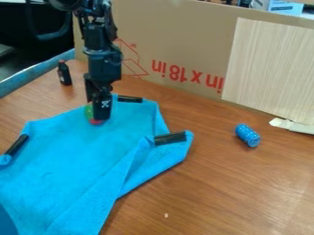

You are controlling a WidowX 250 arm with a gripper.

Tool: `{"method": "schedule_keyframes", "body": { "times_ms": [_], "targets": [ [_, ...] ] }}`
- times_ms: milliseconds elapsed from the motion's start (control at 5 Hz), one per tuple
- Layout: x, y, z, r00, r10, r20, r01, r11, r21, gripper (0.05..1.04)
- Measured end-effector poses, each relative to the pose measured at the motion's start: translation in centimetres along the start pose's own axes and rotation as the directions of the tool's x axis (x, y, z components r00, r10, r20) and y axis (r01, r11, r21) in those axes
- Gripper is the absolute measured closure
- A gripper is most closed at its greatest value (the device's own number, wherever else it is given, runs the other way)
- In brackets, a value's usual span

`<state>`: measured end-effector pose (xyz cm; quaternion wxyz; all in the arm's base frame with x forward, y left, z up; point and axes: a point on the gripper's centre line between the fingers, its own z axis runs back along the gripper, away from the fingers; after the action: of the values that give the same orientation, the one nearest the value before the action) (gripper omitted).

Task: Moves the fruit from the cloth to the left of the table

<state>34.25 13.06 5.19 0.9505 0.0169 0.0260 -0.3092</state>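
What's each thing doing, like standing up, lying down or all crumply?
Fruit: on the cloth, partly hidden by the gripper
Gripper: pointing down, at the fruit
Cloth: spread out, creased, partly folded
Blue cylinder: lying on its side
Dark bottle: standing upright
Cardboard: standing up

The cloth [80, 151] is bright blue, the table [215, 183] reddish brown with wood grain

fruit [96, 122] partly behind claw [98, 114], cloth [80, 160] cropped
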Motion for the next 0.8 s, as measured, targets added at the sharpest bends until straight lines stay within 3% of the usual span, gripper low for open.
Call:
{"method": "schedule_keyframes", "body": {
  "times_ms": [200,600,800],
  "targets": [
    [0.35,0.22,-0.36,1.000,0.021,-0.004,-0.021,1.000,-0.014,0.343],
    [0.31,0.38,-0.50,1.000,0.015,-0.004,-0.015,1.000,-0.001,0.355],
    [0.62,-0.08,0.00,1.000,0.018,0.020,-0.017,0.999,-0.051,0.355]
  ]
}}
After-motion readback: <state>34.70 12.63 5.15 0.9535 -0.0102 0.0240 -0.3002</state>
